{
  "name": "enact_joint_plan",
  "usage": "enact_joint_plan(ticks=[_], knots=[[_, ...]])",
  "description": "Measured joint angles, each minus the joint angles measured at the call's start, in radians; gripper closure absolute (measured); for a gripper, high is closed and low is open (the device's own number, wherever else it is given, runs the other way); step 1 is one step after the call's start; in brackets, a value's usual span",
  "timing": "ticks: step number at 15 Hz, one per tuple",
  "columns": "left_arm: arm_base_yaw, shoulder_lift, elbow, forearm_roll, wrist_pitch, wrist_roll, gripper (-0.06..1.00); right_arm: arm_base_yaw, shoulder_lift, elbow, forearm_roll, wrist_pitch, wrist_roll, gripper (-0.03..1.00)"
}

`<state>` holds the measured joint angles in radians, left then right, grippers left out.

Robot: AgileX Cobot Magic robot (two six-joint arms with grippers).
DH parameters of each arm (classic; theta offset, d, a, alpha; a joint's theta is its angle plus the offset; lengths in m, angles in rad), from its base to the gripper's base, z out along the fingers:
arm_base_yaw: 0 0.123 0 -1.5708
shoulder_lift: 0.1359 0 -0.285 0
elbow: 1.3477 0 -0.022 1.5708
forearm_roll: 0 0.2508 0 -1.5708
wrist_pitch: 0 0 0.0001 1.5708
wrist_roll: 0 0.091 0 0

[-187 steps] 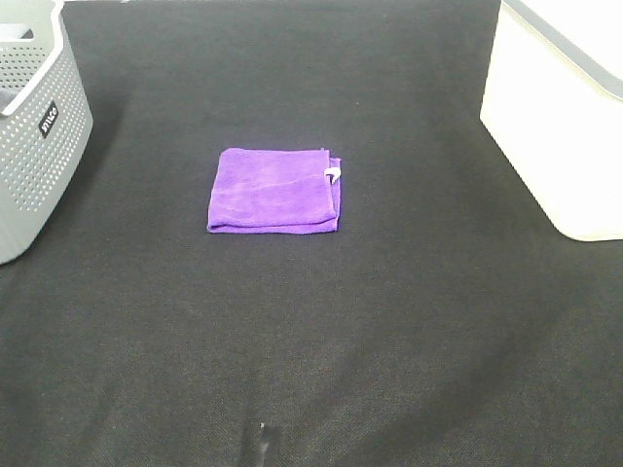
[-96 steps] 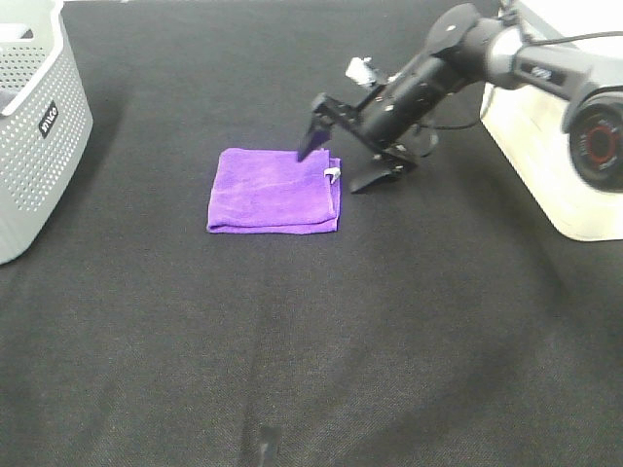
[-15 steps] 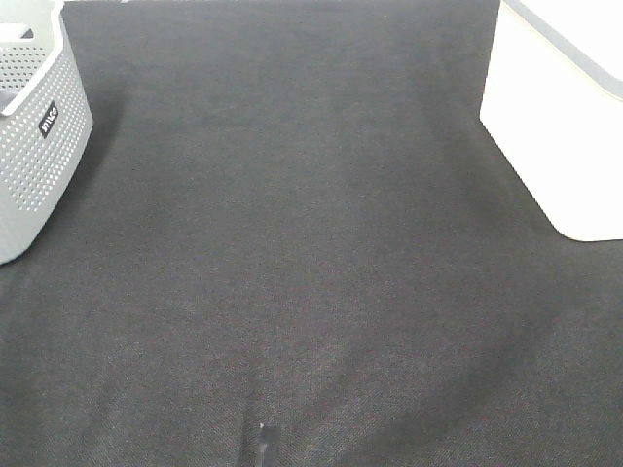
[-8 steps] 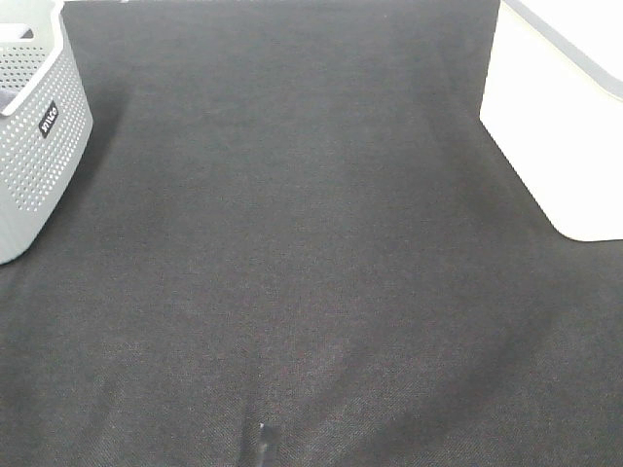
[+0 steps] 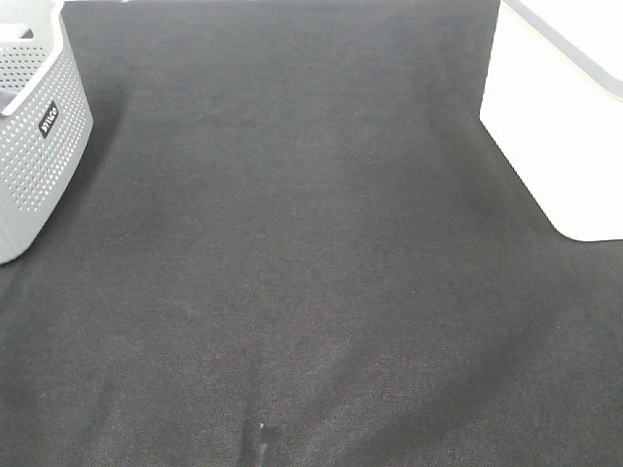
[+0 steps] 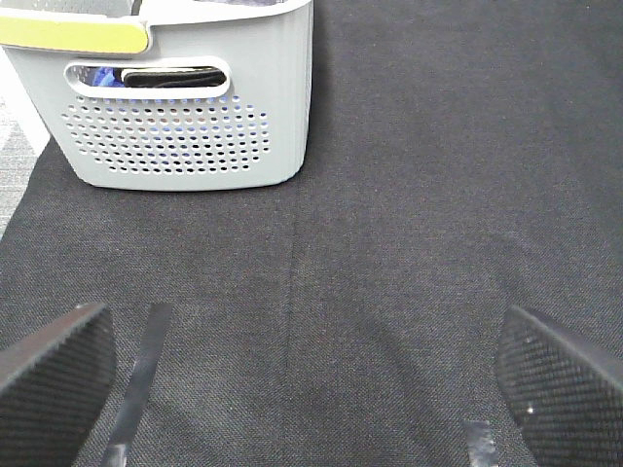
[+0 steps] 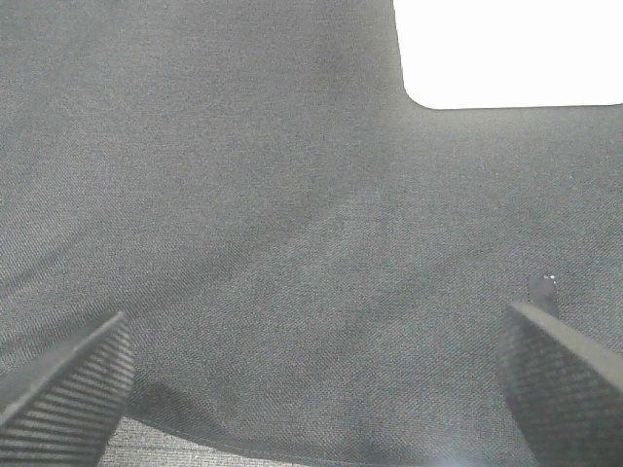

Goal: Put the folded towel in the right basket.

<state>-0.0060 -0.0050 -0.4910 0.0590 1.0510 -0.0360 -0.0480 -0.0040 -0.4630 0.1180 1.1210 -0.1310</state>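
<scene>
The folded purple towel is not in view in any frame; the black cloth where it lay is bare. The white right basket stands at the right edge of the high view, and its inside does not show. It also shows in the right wrist view. Neither arm shows in the high view. My left gripper is open and empty over the cloth, facing the grey basket. My right gripper is open and empty over the cloth near the white basket.
A grey perforated basket stands at the left edge of the high view. In the left wrist view it has a yellow-green rim and dark items inside. The cloth's edge and a pale floor show beside it.
The towel lay mid-cloth, the right gripper reached over it 6.4 s ago, and it has been gone from the cloth since one second ago. Nothing has moved in the last second.
</scene>
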Motion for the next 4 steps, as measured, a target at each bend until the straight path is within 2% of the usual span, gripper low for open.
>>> enact_joint_plan(ticks=[4], knots=[[0.000, 0.000, 0.000, 0.000, 0.000, 0.000, -0.04, 0.000, 0.000, 0.000, 0.000, 0.000, 0.000, 0.01]])
